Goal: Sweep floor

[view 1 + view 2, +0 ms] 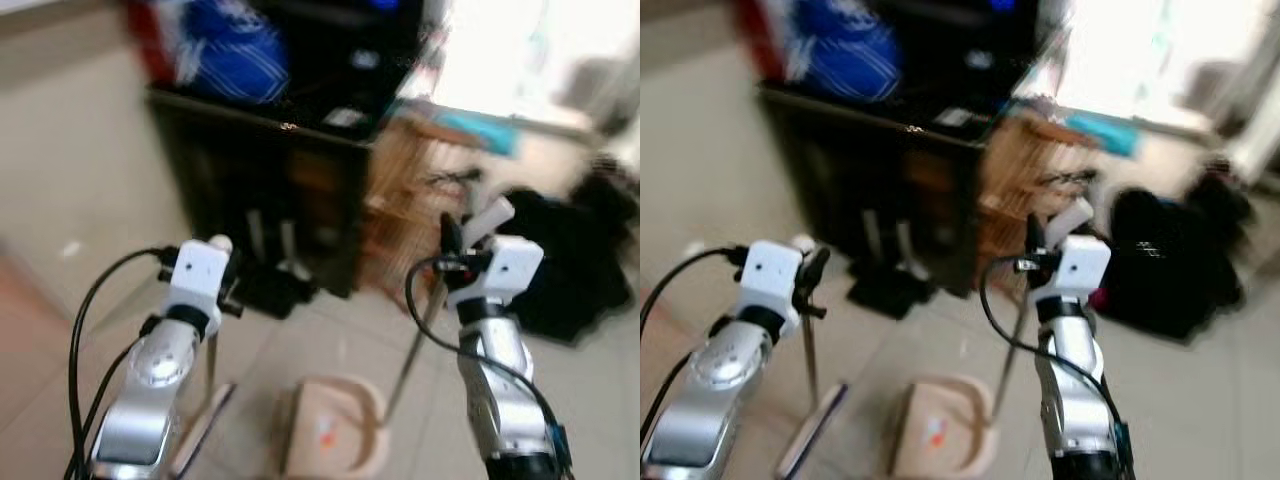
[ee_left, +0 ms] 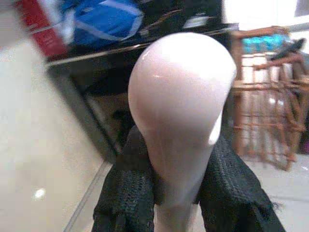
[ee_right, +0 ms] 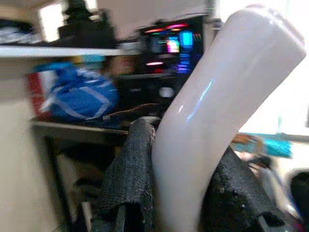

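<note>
My left gripper (image 1: pixel 225 265) is shut on the top of a broom handle (image 1: pixel 220 243), whose rounded pale knob (image 2: pixel 181 96) stands between the black fingers (image 2: pixel 128 193). The thin pole runs down to the broom head (image 1: pixel 205 420) on the tiles at the lower left. My right gripper (image 1: pixel 455 242) is shut on the white grip (image 3: pixel 217 111) of a long-handled dustpan. Its metal rod (image 1: pixel 415 350) slants down to the pink pan (image 1: pixel 335 435), which rests on the floor between my arms. The head views are blurred.
A black cabinet (image 1: pixel 260 170) with a blue bag (image 1: pixel 235 55) on top stands straight ahead against the pale wall. A wicker rack (image 1: pixel 405 210) is beside it, and a black bag (image 1: pixel 565 260) lies on the floor to the right.
</note>
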Tool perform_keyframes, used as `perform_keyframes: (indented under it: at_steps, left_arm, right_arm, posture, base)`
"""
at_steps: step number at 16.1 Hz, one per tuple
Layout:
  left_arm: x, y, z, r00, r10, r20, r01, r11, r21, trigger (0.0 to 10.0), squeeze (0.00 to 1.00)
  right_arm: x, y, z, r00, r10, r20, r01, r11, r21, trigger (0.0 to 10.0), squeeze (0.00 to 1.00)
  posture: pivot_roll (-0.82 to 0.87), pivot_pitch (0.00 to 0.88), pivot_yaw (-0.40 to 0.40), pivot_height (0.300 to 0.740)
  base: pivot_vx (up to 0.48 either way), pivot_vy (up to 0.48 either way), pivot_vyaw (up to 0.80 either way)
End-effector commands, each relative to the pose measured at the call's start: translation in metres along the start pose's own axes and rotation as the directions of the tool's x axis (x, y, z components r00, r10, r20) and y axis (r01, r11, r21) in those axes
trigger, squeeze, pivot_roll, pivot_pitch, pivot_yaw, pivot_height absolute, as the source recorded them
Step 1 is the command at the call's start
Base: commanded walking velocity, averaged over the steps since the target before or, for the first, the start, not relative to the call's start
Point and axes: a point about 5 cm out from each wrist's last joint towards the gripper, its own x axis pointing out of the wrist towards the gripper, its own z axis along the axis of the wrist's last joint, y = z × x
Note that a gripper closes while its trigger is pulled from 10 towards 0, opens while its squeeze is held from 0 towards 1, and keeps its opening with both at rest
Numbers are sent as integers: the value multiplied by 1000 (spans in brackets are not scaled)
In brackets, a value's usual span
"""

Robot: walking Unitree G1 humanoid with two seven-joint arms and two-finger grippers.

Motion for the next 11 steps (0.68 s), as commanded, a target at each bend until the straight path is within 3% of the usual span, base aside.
perform_keyframes:
  at_steps: [1, 3, 6, 9, 11]
  left_arm:
    - [-1, 8, 4, 1000, 20, 13, -20, 1000, 23, 10000, 0]
    - [-2, 8, 4, 1000, 21, 12, -21, 1000, 22, 10000, 0]
    - [-2, 6, 3, 1000, 21, 8, -21, 1000, 19, 10000, 0]
    - [0, 7, 2, 1000, 26, 10, -26, 999, 30, 10000, 0]
    - [2, 8, 3, 999, 40, 15, -40, 999, 24, 10000, 0]
  right_arm:
    - [5, 11, 7, 999, 32, 34, -33, 999, 31, 10000, 0]
    - [5, 10, 6, 999, 19, 30, -20, 999, 41, 10000, 0]
    - [6, 4, 5, 999, -31, 20, 28, 993, 117, 10000, 0]
    - [13, 1, 3, 998, -58, -1, 58, 995, 85, 10000, 0]
    - [17, 2, 5, 999, -23, 31, 22, 1000, 16, 10000, 0]
  posture:
    - [135, 15, -12, 740]
    - [135, 18, -14, 740]
    - [134, 26, -18, 740]
    - [135, 37, -27, 740]
    - [134, 39, -32, 740]
  base:
    - [319, 0, 788]
    - [315, 0, 788]
    - [317, 0, 0]
    - [99, 0, 0]
    - [0, 0, 0]
